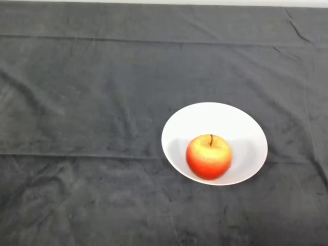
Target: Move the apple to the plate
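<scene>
No part of the robot shows, so nothing can be placed relative to it. The apple (209, 157) sits upright, stem up, on the white plate (215, 117), toward its near edge. Judging by this, the task looks done; nothing remains.

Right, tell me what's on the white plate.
One red-and-yellow apple sits on the plate, stem up, toward its near edge. Nothing else shows on it. The patch of plate under the apple is covered.

Table under dark creased cloth (92, 102), white plate (215, 119) right of centre
</scene>
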Controlling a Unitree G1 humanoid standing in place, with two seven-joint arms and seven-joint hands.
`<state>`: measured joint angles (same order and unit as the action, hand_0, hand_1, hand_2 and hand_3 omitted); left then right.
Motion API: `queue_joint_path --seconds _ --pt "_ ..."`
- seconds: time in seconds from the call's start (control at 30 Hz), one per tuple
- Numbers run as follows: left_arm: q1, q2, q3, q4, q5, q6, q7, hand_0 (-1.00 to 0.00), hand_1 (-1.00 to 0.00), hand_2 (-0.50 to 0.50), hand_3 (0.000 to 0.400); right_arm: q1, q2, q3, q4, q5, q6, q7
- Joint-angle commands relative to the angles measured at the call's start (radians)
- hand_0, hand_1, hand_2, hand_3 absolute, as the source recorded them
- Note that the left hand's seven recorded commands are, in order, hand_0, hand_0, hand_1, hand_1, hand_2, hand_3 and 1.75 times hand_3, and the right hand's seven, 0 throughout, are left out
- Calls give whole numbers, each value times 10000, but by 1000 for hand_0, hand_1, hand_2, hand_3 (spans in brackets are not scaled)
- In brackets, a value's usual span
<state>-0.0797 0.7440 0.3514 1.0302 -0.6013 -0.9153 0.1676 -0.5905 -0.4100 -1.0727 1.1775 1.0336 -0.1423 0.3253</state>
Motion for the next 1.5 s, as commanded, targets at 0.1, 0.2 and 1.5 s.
queue_joint_path --seconds 0.1,0.2,1.5 --pt "-488 -189 537 540 168 -250 -197 0 0 0 0 9 -419 -133 80 -3 -47 91" --pt "-532 -212 620 600 234 -276 -310 0 0 0 0 7 -422 -135 87 -2 -49 95" --pt "-804 -440 1462 896 966 -275 -1000 0 0 0 0 -3 -435 -146 124 -3 -58 124"
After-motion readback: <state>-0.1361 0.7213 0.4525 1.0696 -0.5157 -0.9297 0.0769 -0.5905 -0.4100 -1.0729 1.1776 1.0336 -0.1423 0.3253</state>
